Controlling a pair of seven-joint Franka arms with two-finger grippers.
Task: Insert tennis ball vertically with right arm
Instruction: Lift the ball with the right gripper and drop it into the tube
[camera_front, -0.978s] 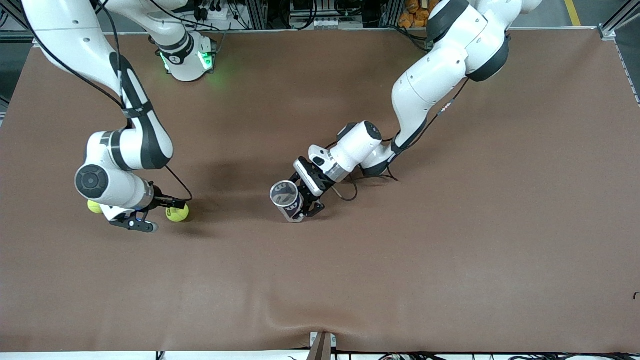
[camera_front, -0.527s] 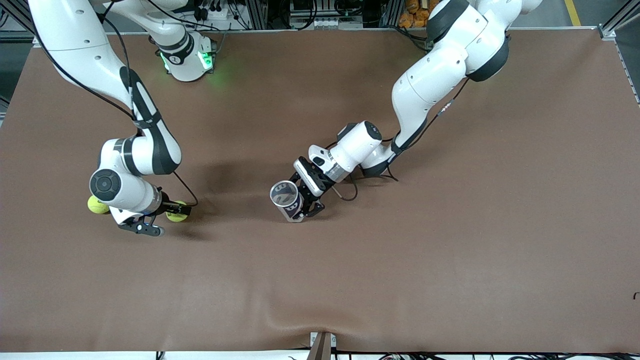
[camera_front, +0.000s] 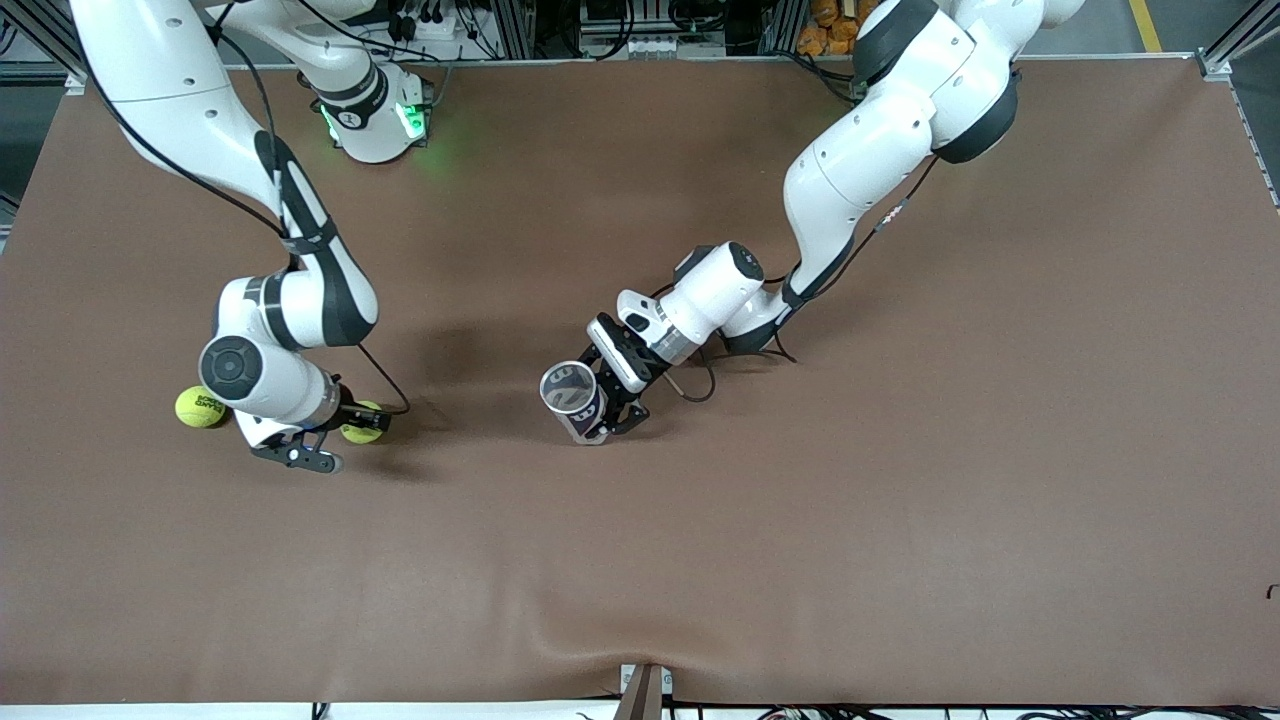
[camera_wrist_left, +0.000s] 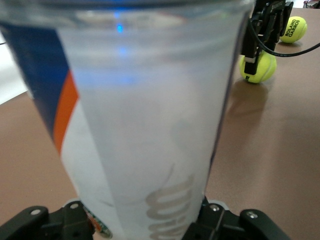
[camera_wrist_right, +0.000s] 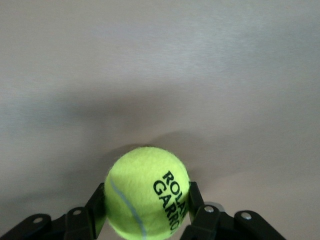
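Observation:
A yellow-green tennis ball (camera_front: 360, 423) (camera_wrist_right: 147, 194) printed with black letters sits low at the table, and my right gripper (camera_front: 362, 421) (camera_wrist_right: 147, 207) is shut on it, one black finger on each side. In the left wrist view that ball (camera_wrist_left: 260, 67) shows under the right gripper (camera_wrist_left: 256, 52). My left gripper (camera_front: 603, 418) (camera_wrist_left: 145, 222) is shut on a clear ball can (camera_front: 572, 398) (camera_wrist_left: 145, 115) with a blue and orange label. The can stands mid-table, tilted, with its open mouth upward.
A second tennis ball (camera_front: 200, 407) (camera_wrist_left: 294, 29) lies on the brown table (camera_front: 800, 520) beside the right arm's wrist, toward the right arm's end. Cables trail from both wrists. The arms' bases stand along the table edge farthest from the front camera.
The right arm has shifted toward the can and its jaws have gone from open to shut on the tennis ball. The second ball shows more fully. The left arm and can have not moved.

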